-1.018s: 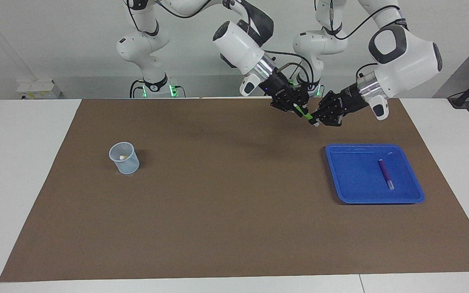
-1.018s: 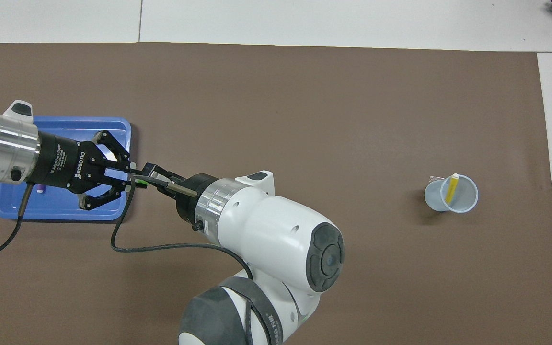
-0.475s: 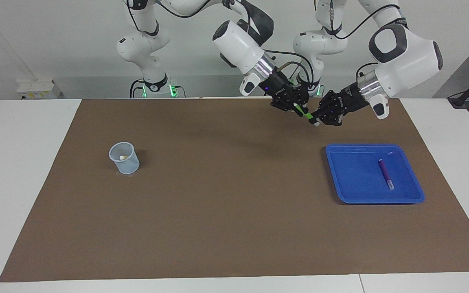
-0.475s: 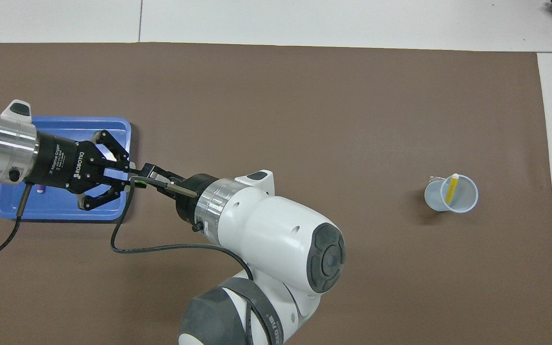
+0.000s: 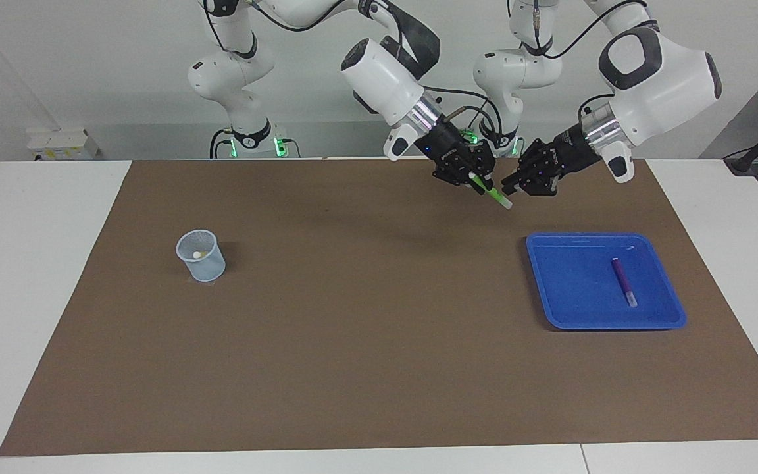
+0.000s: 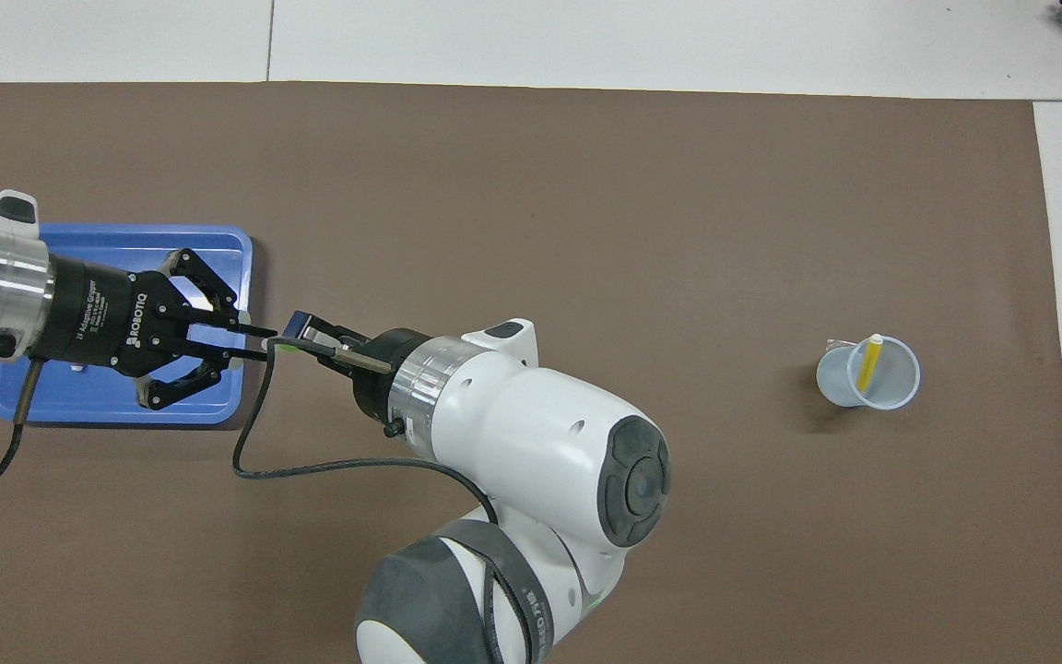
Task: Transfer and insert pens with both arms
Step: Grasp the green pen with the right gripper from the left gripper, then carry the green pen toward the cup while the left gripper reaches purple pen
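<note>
Gripping slim green pen (image 5: 492, 193), right claw (image 5: 476, 180), round mesh cup (image 5: 201, 255), flat tray (image 5: 576, 289)

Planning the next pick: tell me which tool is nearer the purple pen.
Left. The left tool hangs over the mat beside the blue tray holding the purple pen; the right tool, gripping the green pen, is over the mat toward the right arm's end.

Both arms are raised in the facing view's upper right, wrists angled downward toward each other; right gripper (image 5: 474, 179) clamped tight, left gripper (image 5: 509, 187) partly open just beside it.
</note>
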`<state>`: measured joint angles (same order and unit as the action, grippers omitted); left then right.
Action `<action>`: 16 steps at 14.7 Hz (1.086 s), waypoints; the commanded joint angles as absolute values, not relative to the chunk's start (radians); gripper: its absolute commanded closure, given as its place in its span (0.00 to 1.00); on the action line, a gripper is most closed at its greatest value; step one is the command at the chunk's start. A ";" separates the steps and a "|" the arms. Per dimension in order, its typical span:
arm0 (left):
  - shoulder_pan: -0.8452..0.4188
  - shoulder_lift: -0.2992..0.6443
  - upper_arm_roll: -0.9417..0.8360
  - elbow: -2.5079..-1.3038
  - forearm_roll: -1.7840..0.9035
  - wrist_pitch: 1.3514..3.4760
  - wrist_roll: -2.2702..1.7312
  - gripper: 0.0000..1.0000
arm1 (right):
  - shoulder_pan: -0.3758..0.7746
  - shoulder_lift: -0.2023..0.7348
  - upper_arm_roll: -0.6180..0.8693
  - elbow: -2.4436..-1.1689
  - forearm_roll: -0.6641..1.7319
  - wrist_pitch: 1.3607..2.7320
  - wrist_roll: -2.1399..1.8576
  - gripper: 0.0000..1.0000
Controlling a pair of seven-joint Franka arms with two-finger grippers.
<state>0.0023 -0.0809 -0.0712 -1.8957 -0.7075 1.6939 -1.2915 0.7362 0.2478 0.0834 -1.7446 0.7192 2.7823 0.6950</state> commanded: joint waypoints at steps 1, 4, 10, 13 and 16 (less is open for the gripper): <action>-0.002 -0.107 -0.066 -1.919 -0.713 1.690 -1.296 0.76 | 0.715 0.238 0.087 -1.753 0.706 2.732 0.641 1.00; 0.002 -0.113 -0.064 -1.921 -0.709 1.681 -1.263 0.73 | 0.663 0.226 0.084 -1.753 0.704 2.627 0.534 1.00; 0.020 -0.115 -0.058 -1.921 -0.539 1.649 -0.857 0.72 | 0.526 0.186 0.083 -1.743 0.468 2.347 0.353 1.00; 0.057 -0.115 -0.057 -1.919 -0.444 1.640 -0.573 0.72 | 0.444 0.160 0.083 -1.741 0.404 2.202 0.189 1.00; 0.112 -0.115 -0.057 -1.921 -0.364 1.654 -0.322 0.72 | 0.338 0.126 0.083 -1.737 0.304 2.048 -0.008 1.00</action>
